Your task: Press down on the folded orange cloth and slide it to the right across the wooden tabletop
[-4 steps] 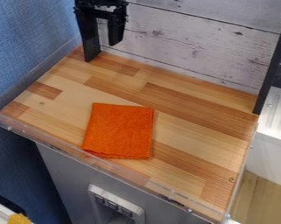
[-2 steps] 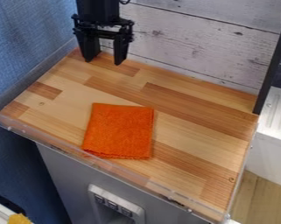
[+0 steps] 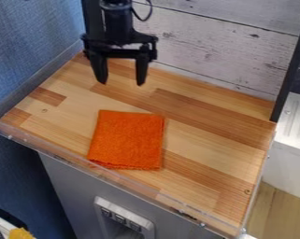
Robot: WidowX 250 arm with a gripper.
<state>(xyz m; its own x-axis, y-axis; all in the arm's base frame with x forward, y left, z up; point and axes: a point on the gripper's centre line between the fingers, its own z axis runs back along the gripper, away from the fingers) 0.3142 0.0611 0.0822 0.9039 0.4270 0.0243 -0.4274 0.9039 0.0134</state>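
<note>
The rectangular, wood-strip surface [image 3: 208, 140] carries a folded, nearly square orange fabric cloth [image 3: 127, 140] left of its middle. The single black robot arm [image 3: 117, 21] hangs in from eleven o'clock, its black two-finger gripper [image 3: 121, 84] apart from the cloth. The fingers are spread, holding nothing. From them, the cloth lies toward six o'clock, its slightly longer axis running roughly nine to three.

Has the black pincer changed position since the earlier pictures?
Yes. The pincer has moved down in the view, away from the white plank wall and closer to the folded orange cloth.
</note>
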